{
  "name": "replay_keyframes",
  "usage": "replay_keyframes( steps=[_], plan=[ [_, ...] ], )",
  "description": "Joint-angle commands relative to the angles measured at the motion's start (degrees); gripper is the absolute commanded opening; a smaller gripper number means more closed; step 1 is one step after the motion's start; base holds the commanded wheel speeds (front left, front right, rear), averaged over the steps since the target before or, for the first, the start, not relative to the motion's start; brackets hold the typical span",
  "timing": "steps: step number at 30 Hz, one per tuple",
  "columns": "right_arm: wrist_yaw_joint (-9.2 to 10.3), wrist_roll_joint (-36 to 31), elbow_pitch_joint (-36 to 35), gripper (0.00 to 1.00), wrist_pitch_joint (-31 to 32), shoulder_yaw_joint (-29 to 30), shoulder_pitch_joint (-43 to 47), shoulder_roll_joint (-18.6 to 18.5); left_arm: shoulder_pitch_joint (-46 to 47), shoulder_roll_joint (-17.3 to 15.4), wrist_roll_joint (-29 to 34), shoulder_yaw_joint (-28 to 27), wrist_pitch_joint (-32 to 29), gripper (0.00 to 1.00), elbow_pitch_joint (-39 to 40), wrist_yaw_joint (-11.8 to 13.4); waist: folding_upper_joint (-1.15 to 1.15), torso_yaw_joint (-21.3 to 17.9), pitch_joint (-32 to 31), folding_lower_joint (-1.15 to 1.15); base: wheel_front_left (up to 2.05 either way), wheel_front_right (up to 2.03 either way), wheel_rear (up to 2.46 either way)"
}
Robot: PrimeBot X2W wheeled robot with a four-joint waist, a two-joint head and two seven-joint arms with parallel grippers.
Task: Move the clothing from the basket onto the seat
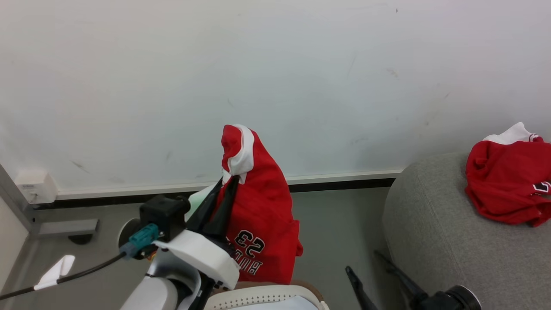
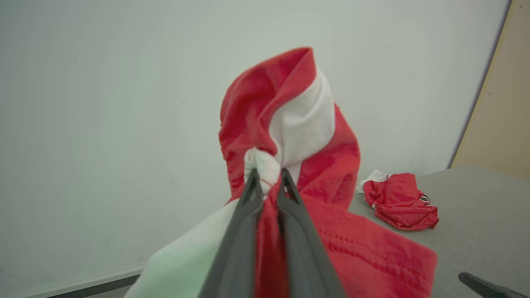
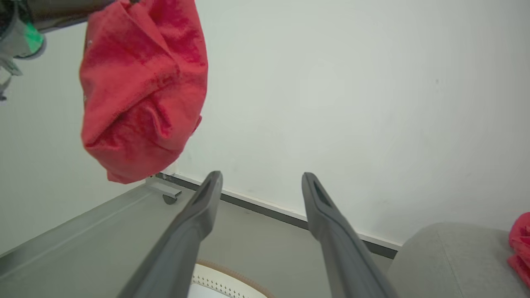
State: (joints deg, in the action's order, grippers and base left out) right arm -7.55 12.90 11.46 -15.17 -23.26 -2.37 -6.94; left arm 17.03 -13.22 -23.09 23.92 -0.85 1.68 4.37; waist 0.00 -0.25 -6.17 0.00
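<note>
Grey floor (image 1: 335, 224) runs between basket (image 1: 262, 297) and seat (image 1: 439, 241); left hand (image 2: 269, 180) grips jersey (image 1: 258, 206).

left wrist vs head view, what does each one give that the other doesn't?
Left wrist: close-up of the left gripper shut on a white-and-red fold of the held jersey; tan panel at right. Head: the jersey's "23" lettering, basket rim, wall box. Both: second jersey lying on the grey seat, white wall, part of the right gripper.
</note>
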Motion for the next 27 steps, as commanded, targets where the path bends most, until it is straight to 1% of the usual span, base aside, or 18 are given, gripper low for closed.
replay_keyframes(
  steps=[1,6,10,13,17,21,27],
  plan=[
    [0.13,1.32,0.38,1.0,0.04,-2.98,-2.39,-1.5,0.05,0.07,-0.12,0.02,0.26,0.0,0.03,-0.09,0.0,0.1,0.05,0.0,0.0,0.0,0.0],
    [0.13,5.57,2.94,1.0,0.28,-12.58,-9.55,-3.88,0.75,0.53,-0.28,0.84,0.33,0.0,-0.34,-0.32,0.0,0.71,0.15,0.0,0.0,0.0,0.0],
    [0.13,8.34,5.66,1.0,0.19,-18.45,-14.59,-4.06,1.23,0.79,-0.28,1.53,0.26,0.0,-0.63,-0.68,0.0,1.38,0.19,0.0,0.0,0.0,0.0],
    [0.13,10.64,7.36,1.0,0.08,-21.39,-17.63,-3.39,1.58,0.94,-0.09,2.07,0.13,0.0,-0.95,-0.77,0.0,1.86,0.26,0.0,0.0,0.0,0.0],
    [0.13,12.76,9.17,1.0,0.04,-23.73,-20.95,-2.3,2.16,1.23,0.0,2.76,-0.14,0.0,-1.24,-0.97,0.0,2.29,0.4,0.0,0.0,0.0,0.0],
    [0.14,13.36,11.38,1.0,-0.01,-25.19,-23.74,-0.58,2.72,1.7,-0.19,3.66,-0.35,0.0,-1.06,-1.39,0.0,2.56,0.57,0.0,0.0,0.0,0.0],
    [0.13,13.96,15.08,1.0,-0.03,-25.2,-27.13,1.67,3.38,2.56,-0.41,5.25,-0.92,0.0,-0.8,-2.02,0.0,3.08,0.68,0.0,0.0,0.0,0.0]
  ],
)
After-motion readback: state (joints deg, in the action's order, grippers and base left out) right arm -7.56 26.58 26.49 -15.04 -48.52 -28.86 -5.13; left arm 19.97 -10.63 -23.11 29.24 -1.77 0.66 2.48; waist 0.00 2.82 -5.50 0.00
